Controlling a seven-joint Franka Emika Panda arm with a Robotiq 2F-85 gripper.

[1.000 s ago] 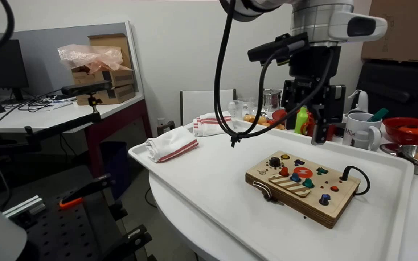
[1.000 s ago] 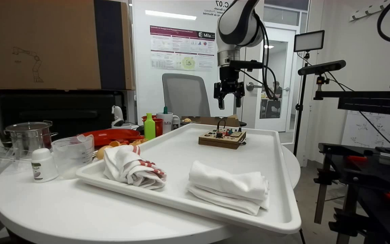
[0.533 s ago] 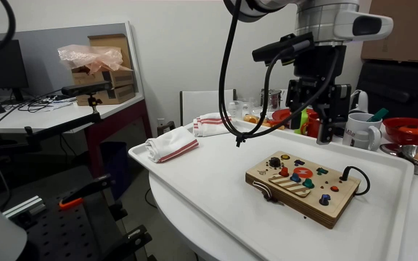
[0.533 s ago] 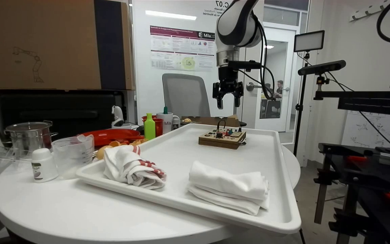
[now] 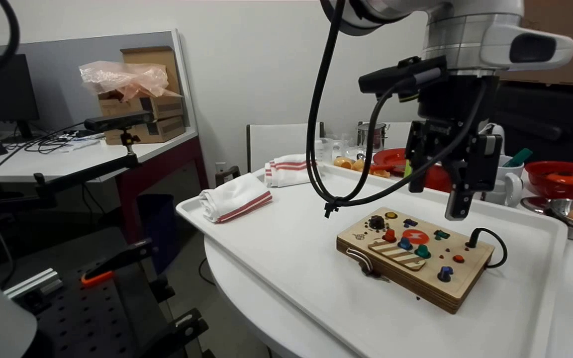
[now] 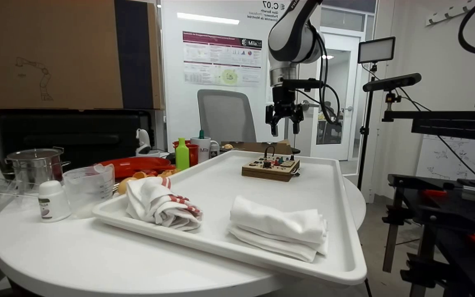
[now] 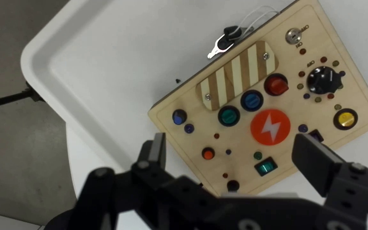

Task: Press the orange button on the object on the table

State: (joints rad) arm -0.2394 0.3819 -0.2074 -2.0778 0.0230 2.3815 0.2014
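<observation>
The object is a flat light-wood board point(image 5: 411, 278) with knobs, switches and a red lightning disc. It lies flat and also shows in an exterior view point(image 6: 264, 176). The small round orange button point(image 7: 208, 155) sits near one corner and shows in an exterior view point(image 5: 458, 258) too. The board rests in a white rimmed tray point(image 5: 286, 293) on the white table point(image 6: 138, 260). My gripper point(image 7: 230, 140) is open and empty, above the board and apart from it, in both exterior views point(image 5: 437, 201) point(image 6: 285, 133). In the wrist view the orange button lies between the fingers, closer to the left one.
A black cable point(image 5: 500, 243) loops up from the board's end. Folded towels point(image 5: 237, 199) lie at the tray's far end. A mug point(image 6: 203, 147), a green bottle point(image 6: 182, 154) and red bowls point(image 5: 565, 179) stand beside the tray.
My gripper has moved right and lower in one exterior view, closer to the board's cable end. It stays open. The board has not moved.
</observation>
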